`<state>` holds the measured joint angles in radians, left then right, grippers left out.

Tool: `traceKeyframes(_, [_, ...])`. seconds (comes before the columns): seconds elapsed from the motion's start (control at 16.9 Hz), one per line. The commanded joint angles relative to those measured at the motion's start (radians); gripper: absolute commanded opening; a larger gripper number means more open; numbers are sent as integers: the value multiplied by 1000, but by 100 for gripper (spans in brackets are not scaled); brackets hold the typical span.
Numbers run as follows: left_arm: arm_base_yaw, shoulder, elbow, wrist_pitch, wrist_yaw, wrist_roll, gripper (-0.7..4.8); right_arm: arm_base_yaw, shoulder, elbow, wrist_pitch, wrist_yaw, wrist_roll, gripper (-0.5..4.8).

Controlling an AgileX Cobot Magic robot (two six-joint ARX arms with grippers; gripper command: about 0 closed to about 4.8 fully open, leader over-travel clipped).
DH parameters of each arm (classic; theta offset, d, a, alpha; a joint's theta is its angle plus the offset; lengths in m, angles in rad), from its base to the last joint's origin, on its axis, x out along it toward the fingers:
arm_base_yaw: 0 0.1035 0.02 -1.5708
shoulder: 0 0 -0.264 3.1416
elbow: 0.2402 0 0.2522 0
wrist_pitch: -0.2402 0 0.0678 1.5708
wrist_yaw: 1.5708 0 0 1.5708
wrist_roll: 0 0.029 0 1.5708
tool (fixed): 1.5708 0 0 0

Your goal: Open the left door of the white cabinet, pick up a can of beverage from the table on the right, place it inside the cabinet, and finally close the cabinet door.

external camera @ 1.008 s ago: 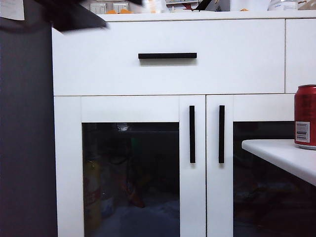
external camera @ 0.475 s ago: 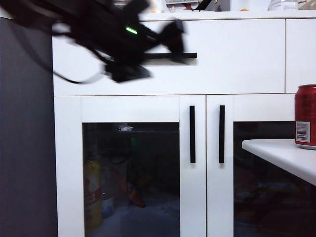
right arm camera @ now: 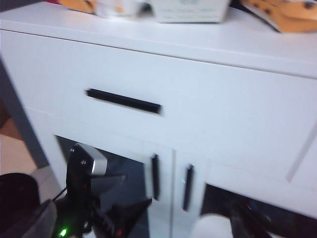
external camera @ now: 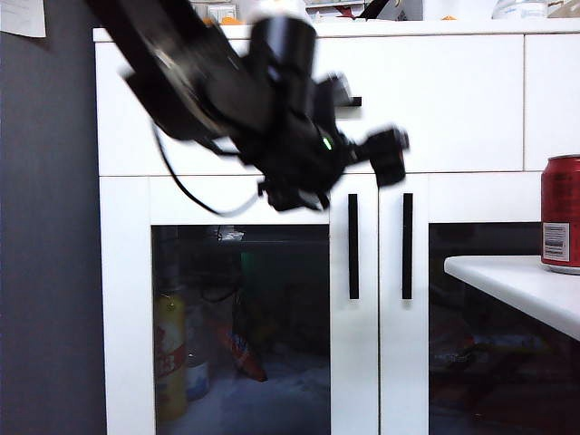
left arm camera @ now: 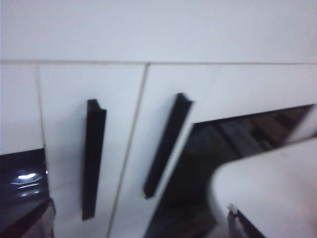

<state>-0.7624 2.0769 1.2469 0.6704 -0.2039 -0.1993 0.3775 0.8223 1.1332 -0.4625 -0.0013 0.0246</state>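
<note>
1. White cabinet [external camera: 308, 136] is filling the background, with a dark grey wall [external camera: 45, 254] to its left and a white table [external camera: 517, 285] corner showing at the right.
2. Left door [external camera: 240, 308] is sitting shut, flush with its twin. Judged stiff and hinged on its outer edge, with a glass panel that should not be struck.
3. Its black handle [external camera: 352, 246] is the place to take hold: a slim rigid bar standing proud of the frame, likely smooth, so a grip near mid-length seems best. Long axis is running vertically, beside the meeting edge of the two doors.
4. Red can [external camera: 561, 214] is standing upright on the table, well apart from the handle; judged light, hard and easily dented.
5. Left gripper [external camera: 376, 156] is hanging above the handle, not touching it, and is blurred. Fingers are appearing spread wide and holding nothing.
6. Right gripper [right arm camera: 143, 218] is only showing at the edge of its own wrist view, facing the cabinet from well back; jaws are reading wide open, nothing between them.
</note>
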Motion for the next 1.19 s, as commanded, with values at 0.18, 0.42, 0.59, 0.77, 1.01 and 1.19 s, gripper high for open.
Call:
traceKeyframes(0.18, [-1,142,165,12,-117,2,479,-48,-55,-104,60,-141,-2,479])
traceKeyframes(0.42, [1,229,272,12,-133,5,479,-50,-87,-219,109,-154,2,479])
traceKeyframes(0.59, [1,233,272,12,-137,5,479,-53,-100,-260,127,-154,1,479])
traceKeyframes(0.77, [2,235,272,23,-161,4,479,-94,-105,-265,153,-151,1,479])
traceKeyframes(1.01, [2,235,272,36,-162,3,479,-174,-105,-306,210,-220,2,479])
traceKeyframes(1.19, [5,235,272,85,-151,1,479,-201,-105,-350,237,-249,10,479])
